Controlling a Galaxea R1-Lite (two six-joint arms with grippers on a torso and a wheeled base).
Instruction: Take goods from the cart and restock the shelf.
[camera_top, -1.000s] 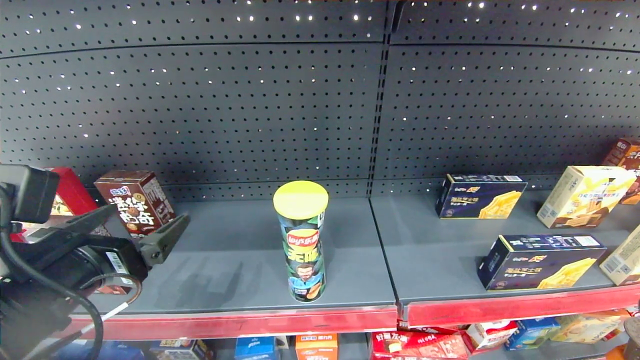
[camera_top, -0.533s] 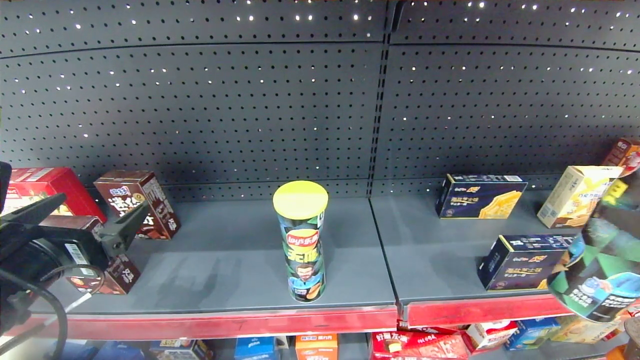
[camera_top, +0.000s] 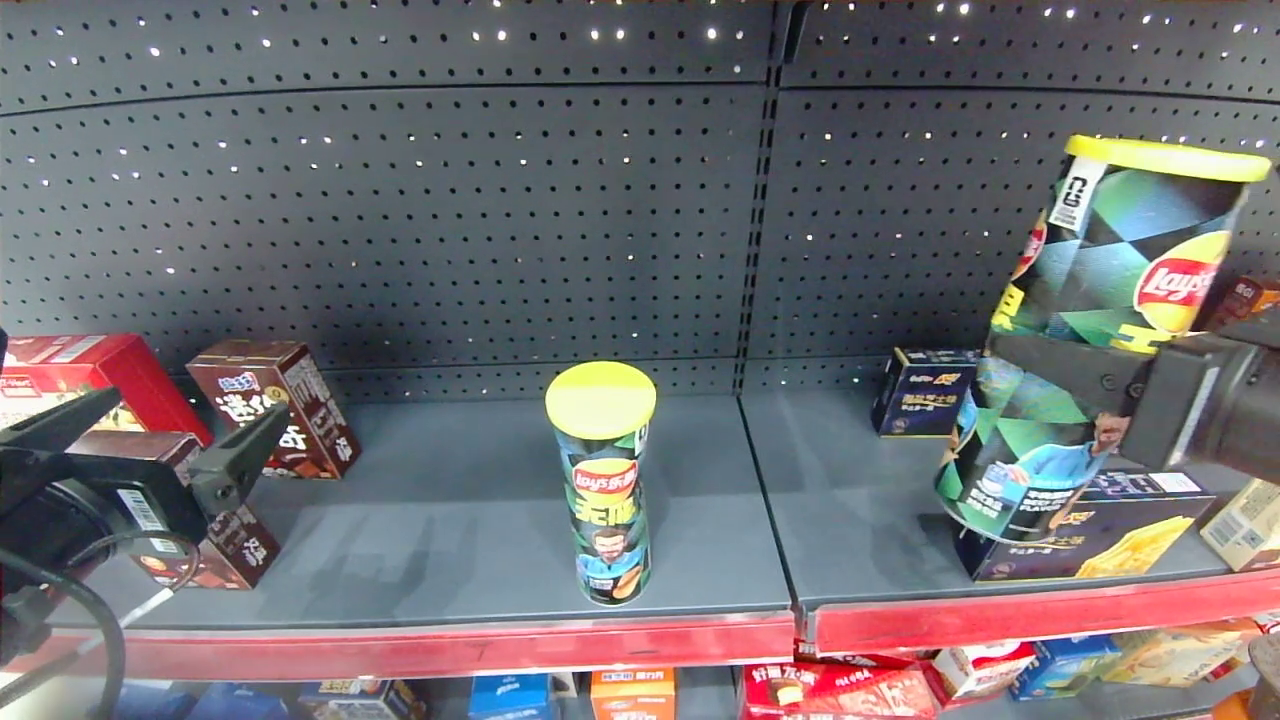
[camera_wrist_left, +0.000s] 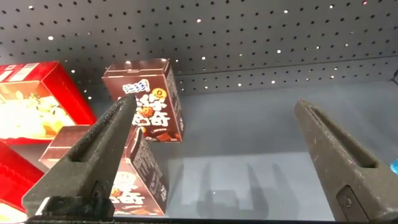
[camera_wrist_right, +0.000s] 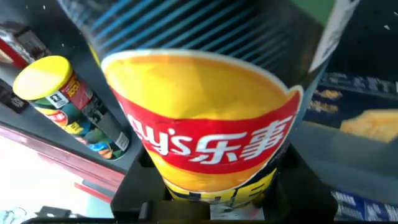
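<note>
We find the head camera facing forward and slightly down onto the grey shelf (camera_top: 450, 520) from middle range, with the pegboard (camera_top: 400, 220) behind. The left wrist camera sits close behind the left hand (camera_wrist_left: 214, 106), facing the shelf's left end, and shares the upright brown box (camera_wrist_left: 146, 102) with the head view. The right wrist camera is very near the held chip can (camera_wrist_right: 211, 143), looking past it to the standing chip can (camera_wrist_right: 81, 115), which the head view also shows.

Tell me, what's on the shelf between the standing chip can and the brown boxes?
Nothing. In the head view that stretch of grey shelf is bare, from the brown boxes to the standing chip can.
</note>
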